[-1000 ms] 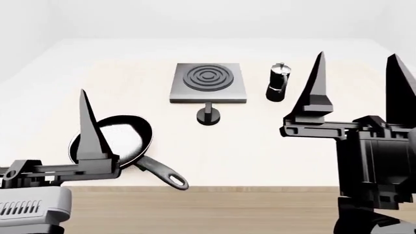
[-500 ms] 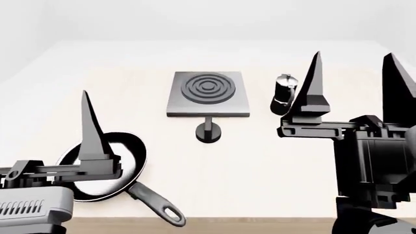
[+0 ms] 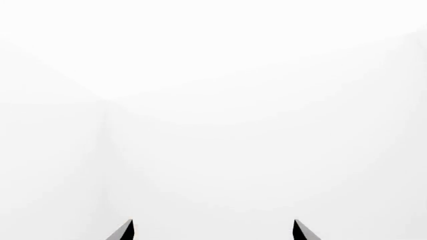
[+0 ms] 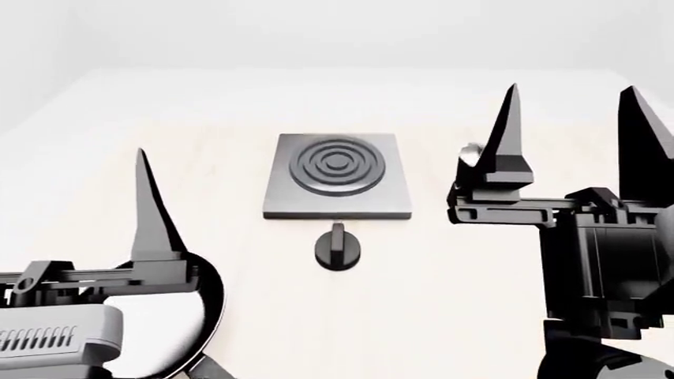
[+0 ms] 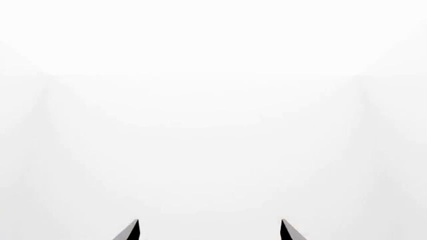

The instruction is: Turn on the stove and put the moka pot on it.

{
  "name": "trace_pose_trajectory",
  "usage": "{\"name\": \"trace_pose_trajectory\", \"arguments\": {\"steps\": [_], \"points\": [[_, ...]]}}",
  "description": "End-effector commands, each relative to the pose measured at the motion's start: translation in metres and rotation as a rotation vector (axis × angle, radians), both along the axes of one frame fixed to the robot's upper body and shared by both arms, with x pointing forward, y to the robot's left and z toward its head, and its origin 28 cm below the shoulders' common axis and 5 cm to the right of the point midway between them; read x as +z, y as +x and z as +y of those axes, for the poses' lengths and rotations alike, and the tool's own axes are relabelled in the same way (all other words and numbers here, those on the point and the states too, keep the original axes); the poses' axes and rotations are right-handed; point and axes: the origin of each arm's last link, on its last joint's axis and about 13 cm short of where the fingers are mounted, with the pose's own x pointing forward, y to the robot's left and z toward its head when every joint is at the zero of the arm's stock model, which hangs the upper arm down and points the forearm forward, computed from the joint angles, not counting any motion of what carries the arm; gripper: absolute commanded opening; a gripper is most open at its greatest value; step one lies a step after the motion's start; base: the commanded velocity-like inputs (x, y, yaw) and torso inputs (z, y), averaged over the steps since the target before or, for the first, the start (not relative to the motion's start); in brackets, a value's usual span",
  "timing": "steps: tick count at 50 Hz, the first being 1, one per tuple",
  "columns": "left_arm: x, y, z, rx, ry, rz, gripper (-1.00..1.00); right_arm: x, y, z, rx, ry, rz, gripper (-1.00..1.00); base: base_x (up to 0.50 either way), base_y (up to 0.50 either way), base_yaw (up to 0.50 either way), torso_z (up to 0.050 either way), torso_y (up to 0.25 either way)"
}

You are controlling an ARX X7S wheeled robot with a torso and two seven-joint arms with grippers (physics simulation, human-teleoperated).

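The stove [image 4: 337,174] is a dark-grey square plate with burner rings at the table's middle. Its round black knob [image 4: 338,251] sits just in front of it. The moka pot [image 4: 469,155] stands right of the stove, and only a sliver of its silver top shows behind my right gripper's finger [image 4: 510,138]. My right gripper [image 4: 574,130] is open and empty, raised in front of the pot. My left gripper's one visible finger [image 4: 147,209] stands at the lower left. Both wrist views show only white, with the left gripper [image 3: 213,230] and right gripper [image 5: 208,230] both spread.
A black frying pan [image 4: 205,304] lies at the lower left, partly behind my left gripper and cut off by the frame edge. The pale table [image 4: 421,300] stretches around the stove. White walls stand behind it.
The view has moved in over the table, so the stove, knob and pan slid down the picture. The moka pot went behind my right finger. The grippers keep their places in view.
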Motion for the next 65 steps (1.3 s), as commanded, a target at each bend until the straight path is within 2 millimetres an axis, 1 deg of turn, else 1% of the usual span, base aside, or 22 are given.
{"name": "trace_pose_trajectory", "arguments": {"steps": [1, 41, 49, 53, 57, 58, 62, 63, 65], "points": [[0.0, 0.0, 0.0, -0.002, 0.001, 0.002, 1.0, 0.0, 0.0, 0.0, 0.001, 0.0, -0.002, 1.0, 0.29, 0.0, 0.0, 0.0, 0.0], [-0.002, 0.0, -0.002, -0.006, -0.001, 0.016, 1.0, -0.002, 0.0, 0.001, 0.004, -0.003, 0.001, 1.0, 0.28, 0.0, 0.0, 0.0, 0.001], [-0.004, 0.002, -0.003, -0.015, -0.003, 0.027, 1.0, -0.003, 0.0, 0.001, 0.006, -0.011, 0.003, 1.0, 0.04, 0.0, 0.0, 0.0, 0.0], [-0.007, 0.006, -0.005, -0.025, -0.002, 0.049, 1.0, -0.003, -0.001, 0.002, 0.013, -0.013, -0.003, 1.0, 0.0, 0.0, 0.0, 0.0, 0.0], [-0.016, 0.015, -0.008, -0.055, 0.004, 0.134, 1.0, -0.002, -0.001, 0.002, 0.013, -0.01, -0.002, 1.0, 0.0, 0.0, 0.0, 0.0, 0.0], [-0.018, 0.018, -0.01, -0.11, -0.052, 0.157, 1.0, -0.001, -0.001, 0.002, 0.013, -0.01, -0.002, 1.0, 0.0, 0.0, 0.0, 0.0, 0.0], [-0.023, 0.026, -0.011, -0.104, -0.037, 0.221, 1.0, -0.001, -0.001, 0.002, 0.012, -0.009, 0.0, 1.0, 0.0, 0.0, 0.0, 0.0, 0.0], [-0.024, 0.028, -0.013, -0.134, -0.05, 0.24, 1.0, 0.0, -0.001, 0.002, 0.012, -0.009, 0.0, 1.0, 0.0, 0.0, 0.0, 0.0, 0.0], [-0.026, 0.031, -0.015, -0.136, -0.049, 0.26, 1.0, 0.0, -0.001, 0.002, 0.013, -0.008, -0.001, 1.0, 0.0, 0.0, 0.0, 0.0, 0.0]]}}
